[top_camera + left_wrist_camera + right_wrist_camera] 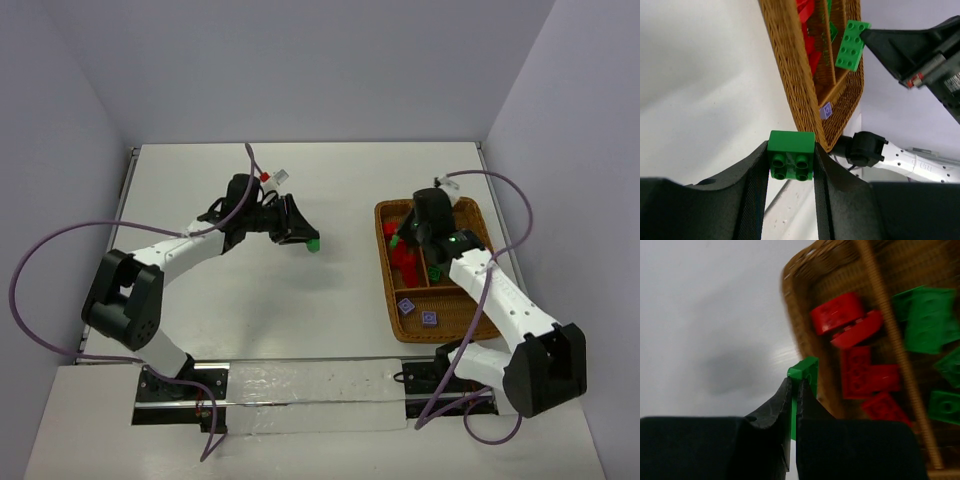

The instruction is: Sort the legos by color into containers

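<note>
Bricks are in both grippers as I watch from the console. On the overhead view the left gripper [308, 240] reaches out over the middle of the table [250, 300], apart from the tray [388, 285] and to its left. Its fingers [756, 175] are parted only by the width of a green brick [791, 155], which they clamp from both sides at the tips. The brick's studded top faces the wrist camera, and it hangs clear of the table.

The right gripper [400, 238] is above the far left part of the tray, close to the left rim. Its fingers [772, 410] are all but closed, with only a sliver of a gap, and they pinch a thin green plate [805, 372] by its edge. From the left wrist I see that plate face on, with two rows of studs, tilted and held off the wicker.

Inside the tray, red bricks [405, 262] lie in the left compartment. Green bricks [437, 270] lie in the one just right of it, across a partition. Purple bricks [407, 306] with pale tops lie in the near section, two of them side by side. I cannot tell whether the far right compartment holds anything, since the right arm covers it.
</note>
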`<state>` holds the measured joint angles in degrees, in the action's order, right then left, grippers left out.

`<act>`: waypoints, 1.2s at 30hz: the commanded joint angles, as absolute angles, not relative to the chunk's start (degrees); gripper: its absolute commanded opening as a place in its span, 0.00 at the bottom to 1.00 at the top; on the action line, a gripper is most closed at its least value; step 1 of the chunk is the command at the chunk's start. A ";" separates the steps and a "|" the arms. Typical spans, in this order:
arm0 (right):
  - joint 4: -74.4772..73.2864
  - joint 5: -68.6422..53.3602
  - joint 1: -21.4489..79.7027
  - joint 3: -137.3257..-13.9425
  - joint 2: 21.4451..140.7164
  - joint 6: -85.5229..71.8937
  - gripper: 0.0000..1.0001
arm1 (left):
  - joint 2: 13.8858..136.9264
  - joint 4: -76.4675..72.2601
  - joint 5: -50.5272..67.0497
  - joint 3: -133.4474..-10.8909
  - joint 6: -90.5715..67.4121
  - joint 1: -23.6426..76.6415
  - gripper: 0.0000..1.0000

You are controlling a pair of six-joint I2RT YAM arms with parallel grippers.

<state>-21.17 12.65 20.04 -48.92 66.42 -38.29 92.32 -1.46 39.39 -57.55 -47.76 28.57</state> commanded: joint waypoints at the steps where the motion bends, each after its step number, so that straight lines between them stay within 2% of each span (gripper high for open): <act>1: -24.83 17.45 11.94 -47.32 60.60 -33.50 0.00 | 87.84 6.36 33.98 -63.19 -42.07 29.52 0.00; 9: -26.83 18.48 4.02 -44.26 57.24 -31.56 0.00 | 89.66 12.65 28.20 -70.28 -39.60 34.48 0.00; 16: -26.27 22.16 3.34 -44.12 60.12 -29.70 0.00 | 91.50 13.28 27.69 -72.79 -39.91 37.01 0.00; 18: -25.66 22.67 3.08 -43.86 60.65 -29.35 0.03 | 91.76 13.62 27.77 -73.31 -40.26 37.54 0.00; 20: -24.96 22.40 3.08 -43.86 61.40 -28.38 0.12 | 92.04 13.52 27.55 -73.84 -40.59 38.47 0.00; 21: -24.70 22.09 3.02 -43.92 62.18 -27.98 0.26 | 92.29 13.65 27.45 -74.15 -40.66 38.82 0.00; 22: -24.55 21.97 2.99 -44.06 62.49 -27.63 0.31 | 92.37 13.71 27.31 -74.55 -40.69 39.11 0.00; 24: -24.43 21.10 3.01 -44.58 64.15 -27.14 0.53 | 93.61 14.28 27.22 -76.23 -40.89 39.79 0.00; 26: -24.25 20.37 3.00 -44.75 64.96 -27.08 0.66 | 95.04 14.87 27.14 -77.36 -41.32 40.54 0.00; 29: -24.22 19.84 3.08 -45.32 64.79 -27.29 0.71 | 97.86 16.56 26.49 -81.40 -41.62 41.43 0.00; 36: -28.32 19.17 2.99 -49.23 58.33 -28.83 0.72 | 107.54 20.39 25.76 -97.42 -43.51 43.68 0.00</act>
<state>-26.48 18.93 3.33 -44.37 63.77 -27.79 102.66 17.92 26.98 -86.15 -41.90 42.03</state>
